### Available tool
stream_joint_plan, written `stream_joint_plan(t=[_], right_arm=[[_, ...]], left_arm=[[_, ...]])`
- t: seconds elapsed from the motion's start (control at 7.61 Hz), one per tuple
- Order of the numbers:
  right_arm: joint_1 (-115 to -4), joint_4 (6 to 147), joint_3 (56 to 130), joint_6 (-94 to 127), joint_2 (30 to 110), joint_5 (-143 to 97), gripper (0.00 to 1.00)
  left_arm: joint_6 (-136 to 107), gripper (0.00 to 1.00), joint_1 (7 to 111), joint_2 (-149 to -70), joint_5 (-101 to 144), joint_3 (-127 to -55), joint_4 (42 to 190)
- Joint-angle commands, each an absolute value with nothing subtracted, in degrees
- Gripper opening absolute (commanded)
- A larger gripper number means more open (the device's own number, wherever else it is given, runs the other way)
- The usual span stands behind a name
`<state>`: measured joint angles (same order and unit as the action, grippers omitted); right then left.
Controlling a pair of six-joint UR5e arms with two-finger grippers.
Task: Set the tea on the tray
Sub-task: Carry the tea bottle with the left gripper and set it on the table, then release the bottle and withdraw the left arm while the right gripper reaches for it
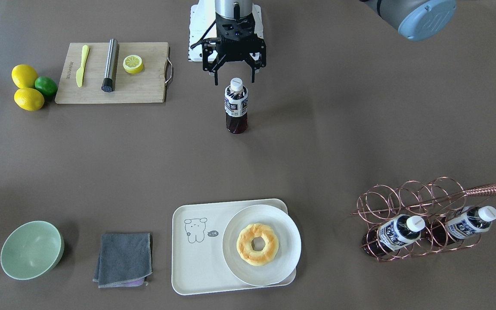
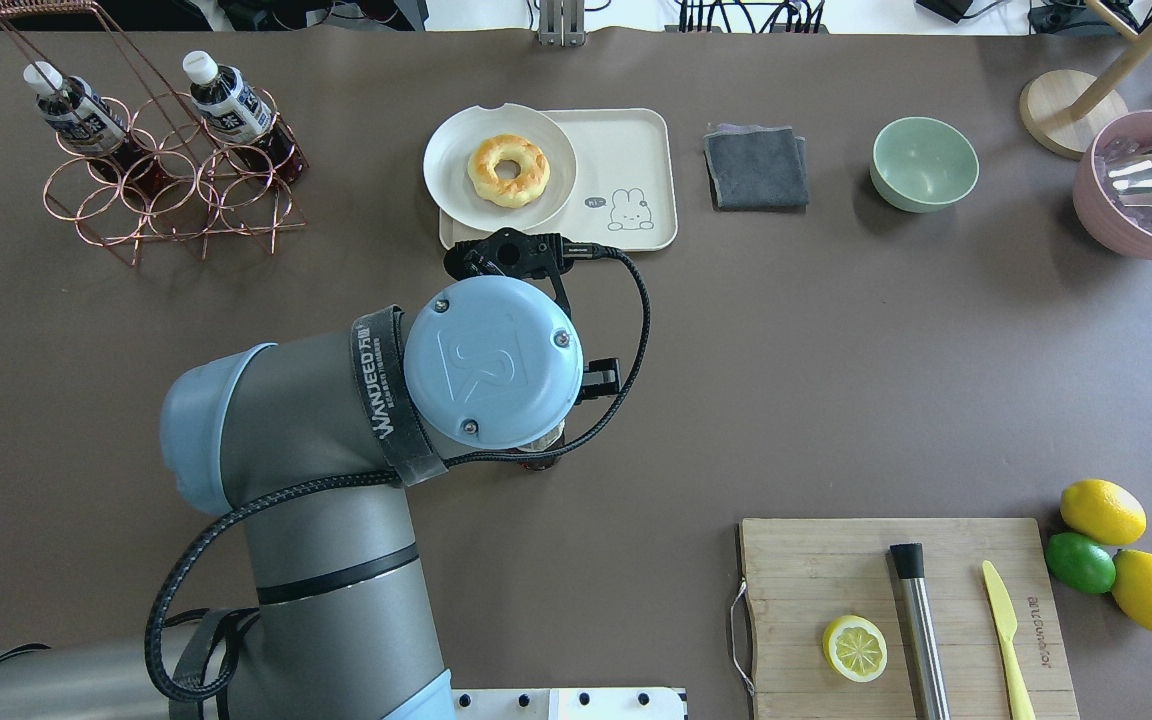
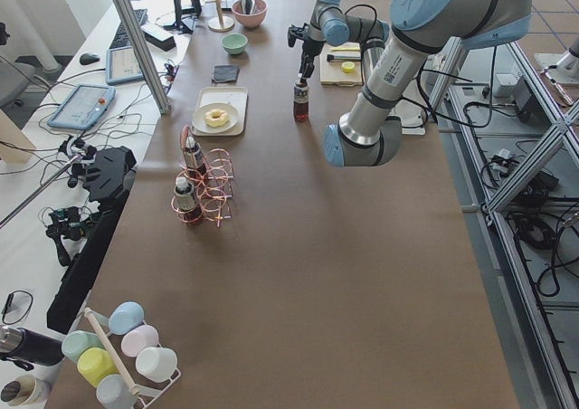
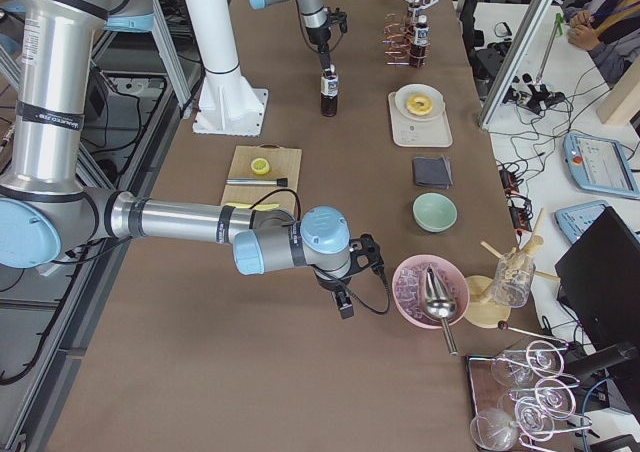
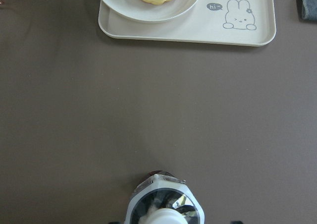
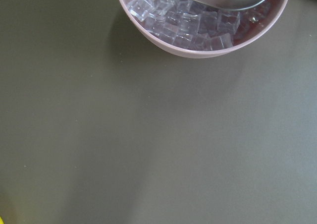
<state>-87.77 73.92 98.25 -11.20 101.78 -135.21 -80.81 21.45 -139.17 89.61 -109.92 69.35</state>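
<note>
Tea (image 1: 236, 105) upright on bench (image 1: 360, 129), upper centre of front view, well apart from tray (image 1: 192, 267) at lower centre. Left end effector (image 1: 234, 80) released, fingers spread at the cap. Right end effector (image 4: 343, 294): state cannot be told.

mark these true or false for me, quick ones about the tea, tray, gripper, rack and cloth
1. A tea bottle stands upright on the table, off the tray. True.
2. The left gripper is shut on that tea bottle. False: its jaws are open and clear of it.
3. The doughnut lies on a plate that rests on the tray. True.
4. The rack holds three bottles. False: it holds two.
5. The cloth lies on the tray. False: it lies on the table beside the tray.
</note>
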Motion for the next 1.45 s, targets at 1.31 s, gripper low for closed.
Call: stream_joint_plan(t=[1.31], right_arm=[[-43.81, 82.03, 127.96, 67.3, 74.15, -124.22, 0.99]], left_arm=[[-39.65, 0.97, 54.39, -112.6, 115.93, -118.04, 78.21]])
